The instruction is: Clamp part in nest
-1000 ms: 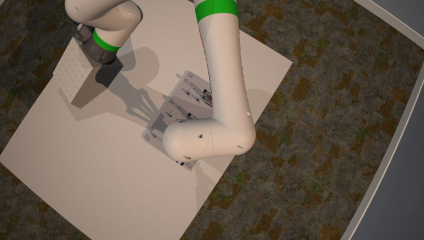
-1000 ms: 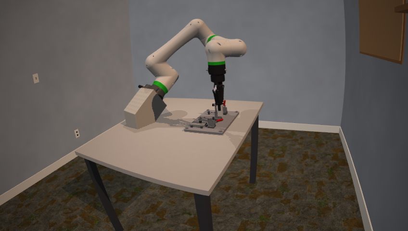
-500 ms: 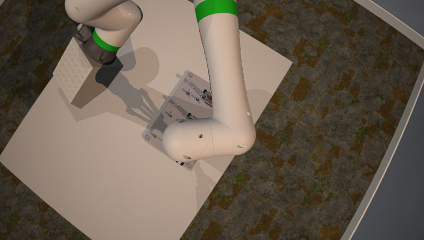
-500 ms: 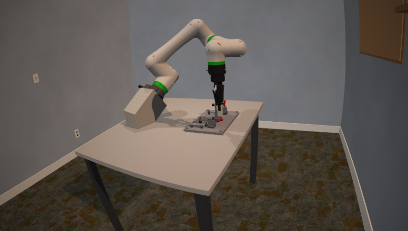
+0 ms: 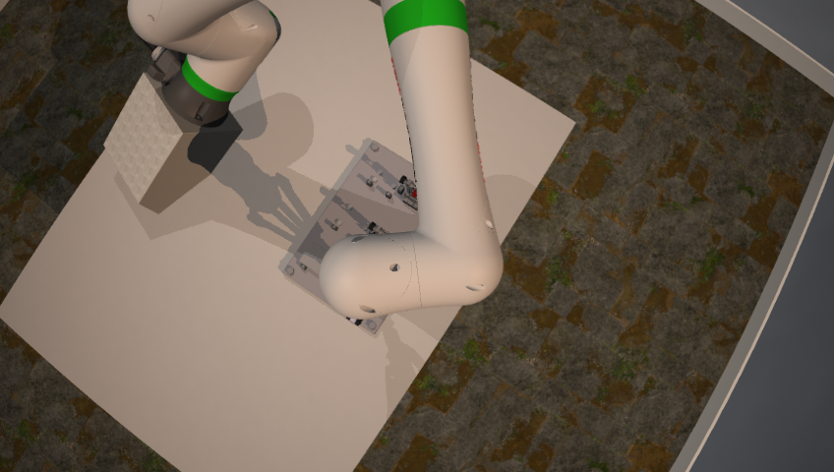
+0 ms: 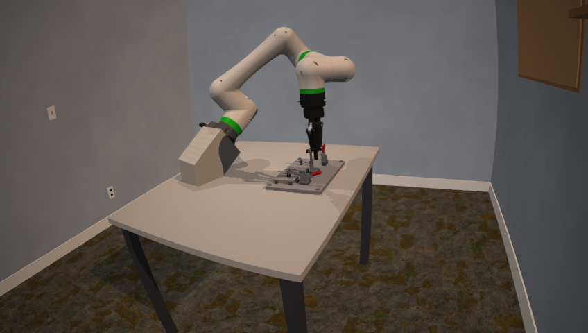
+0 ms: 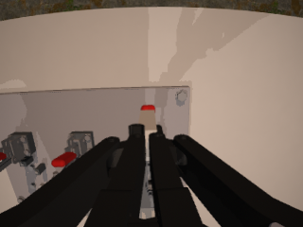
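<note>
My gripper [image 6: 315, 157] [image 7: 148, 121] is shut and points down over the fixture plate [image 6: 330, 175] [image 7: 111, 109]. A narrow pale piece shows at and below the fingertips; whether it touches them I cannot tell. A red handle end [image 7: 148, 108] shows just beyond it in the wrist view. The middle clamp [image 7: 81, 142] and left clamp [image 7: 19, 146] stand left of the fingers, with the middle one's red handle [image 7: 63, 160] leaning outward. In the exterior view one red handle [image 6: 324, 148] stands up and another red handle [image 6: 317, 173] lies low. I cannot make out the part for certain.
The arm [image 5: 403, 268] hides much of the plate in the top view. The plate lies on the table [image 5: 205, 327] [image 6: 231, 214], near its edge. Nest posts [image 5: 370, 181] stand close together on the plate. The robot's pedestal [image 5: 146, 146] [image 6: 206, 158] stands at the left.
</note>
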`<action>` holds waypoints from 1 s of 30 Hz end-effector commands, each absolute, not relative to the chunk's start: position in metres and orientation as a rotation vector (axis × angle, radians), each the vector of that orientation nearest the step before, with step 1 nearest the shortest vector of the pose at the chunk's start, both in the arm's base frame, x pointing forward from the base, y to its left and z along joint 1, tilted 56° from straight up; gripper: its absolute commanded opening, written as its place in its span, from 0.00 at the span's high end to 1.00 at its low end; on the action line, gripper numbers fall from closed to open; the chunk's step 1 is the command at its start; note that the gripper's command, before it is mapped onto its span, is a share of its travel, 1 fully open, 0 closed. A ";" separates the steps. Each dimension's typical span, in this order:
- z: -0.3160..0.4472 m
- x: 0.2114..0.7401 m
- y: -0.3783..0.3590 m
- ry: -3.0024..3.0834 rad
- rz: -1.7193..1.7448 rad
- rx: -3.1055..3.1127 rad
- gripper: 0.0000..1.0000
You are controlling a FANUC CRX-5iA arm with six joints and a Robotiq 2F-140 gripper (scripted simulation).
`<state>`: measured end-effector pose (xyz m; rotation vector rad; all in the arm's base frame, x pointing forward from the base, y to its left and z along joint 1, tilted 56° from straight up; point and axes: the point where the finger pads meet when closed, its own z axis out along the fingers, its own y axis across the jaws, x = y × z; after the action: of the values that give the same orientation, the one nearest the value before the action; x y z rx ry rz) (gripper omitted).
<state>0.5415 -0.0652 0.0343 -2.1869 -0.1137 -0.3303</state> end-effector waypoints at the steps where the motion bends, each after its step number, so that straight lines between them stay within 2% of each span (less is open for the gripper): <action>1: 0.034 0.542 -0.066 -0.113 -0.331 -2.187 1.00; 30: 0.027 0.544 -0.055 -0.113 -0.331 -2.187 1.00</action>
<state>0.5437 -0.0567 0.0281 -2.1869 -0.1137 -0.3302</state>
